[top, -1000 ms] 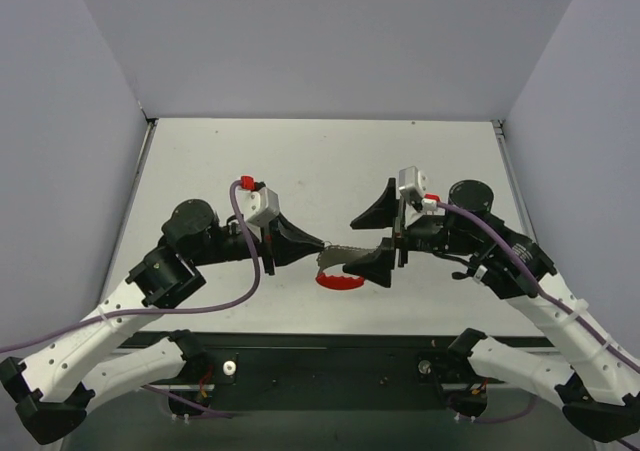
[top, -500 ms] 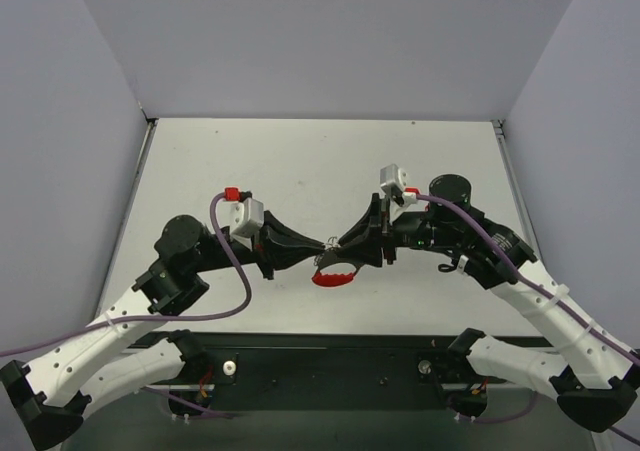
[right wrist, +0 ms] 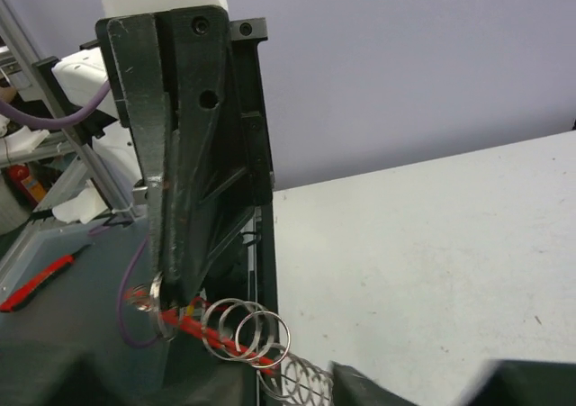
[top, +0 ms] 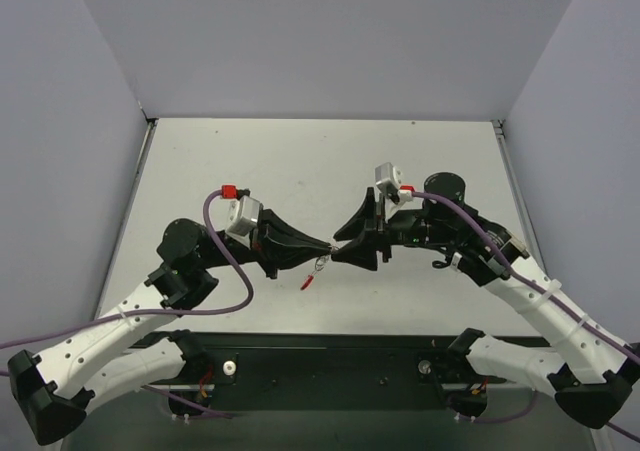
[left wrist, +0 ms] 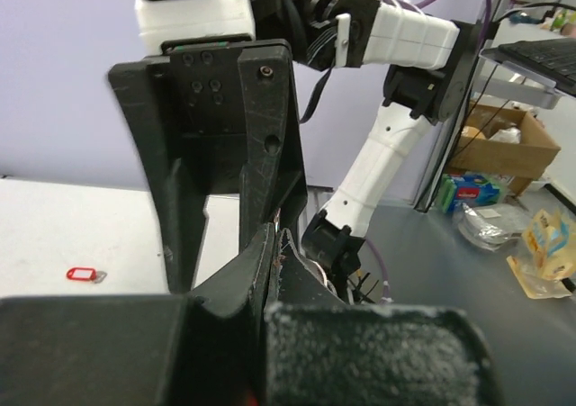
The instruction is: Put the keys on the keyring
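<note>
Looking first from the top external camera, the left gripper (top: 326,247) and the right gripper (top: 341,252) meet tip to tip above the near middle of the tabletop (top: 300,161). The left one is closed to a sharp wedge, and the keyring (top: 309,282) hangs from its tip, clear of the tabletop. Only a small red piece and a thin silver glint show, so the loop is hard to read here. In the left wrist view, the two fingers (left wrist: 265,154) of the right gripper stand apart with a strip of tabletop showing between them, so I judge it partly open and holding nothing firmly. One of the keys (left wrist: 83,273), with its red tag, lies alone on the tabletop, well apart from both grippers. The left gripper's own fingers are a dark blur at the bottom edge, pressed together. In the right wrist view, the left gripper pinches one end of the keyring. Its small silver rings (right wrist: 245,330) and a wire coil (right wrist: 301,383) lead toward the right gripper, whose fingers are cut off at the bottom, and whether they touch the coil I cannot tell. I judge the task is at an early stage: the keyring is held up, but the tagged key is not threaded, and the other keys are not visible anywhere.
</note>
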`<state>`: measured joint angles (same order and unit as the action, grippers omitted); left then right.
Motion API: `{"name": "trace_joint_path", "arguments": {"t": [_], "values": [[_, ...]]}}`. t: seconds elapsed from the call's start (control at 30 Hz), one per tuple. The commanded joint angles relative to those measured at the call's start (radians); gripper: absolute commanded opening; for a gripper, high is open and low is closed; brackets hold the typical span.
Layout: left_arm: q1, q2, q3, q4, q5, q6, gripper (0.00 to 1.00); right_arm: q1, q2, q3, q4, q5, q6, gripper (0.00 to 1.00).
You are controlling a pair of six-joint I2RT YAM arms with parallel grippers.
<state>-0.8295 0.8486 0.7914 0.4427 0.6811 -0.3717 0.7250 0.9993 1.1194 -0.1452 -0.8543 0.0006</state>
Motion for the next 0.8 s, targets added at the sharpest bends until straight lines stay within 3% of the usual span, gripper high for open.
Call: {"name": "trace_joint_path", "arguments": {"t": [0.0,0.07,0.23,0.6,0.77], "values": [[-0.005,0.020,0.031,0.137,0.071,-0.055,0.00,-0.012,-0.005,-0.020,0.067,0.047,-0.001,0.60],[-0.003,0.006,0.035,0.099,0.042,-0.030,0.00,-0.021,-0.028,-0.035,0.072,0.067,-0.001,0.75],[-0.002,-0.055,0.009,0.042,-0.070,0.028,0.00,-0.044,-0.137,-0.073,0.128,0.092,0.028,0.84],[-0.003,-0.019,0.017,0.067,-0.035,0.017,0.00,-0.048,-0.156,-0.086,0.275,0.026,0.117,0.76],[-0.003,-0.016,0.019,0.071,-0.031,0.013,0.00,-0.047,-0.137,-0.101,0.351,0.005,0.168,0.65]]}}
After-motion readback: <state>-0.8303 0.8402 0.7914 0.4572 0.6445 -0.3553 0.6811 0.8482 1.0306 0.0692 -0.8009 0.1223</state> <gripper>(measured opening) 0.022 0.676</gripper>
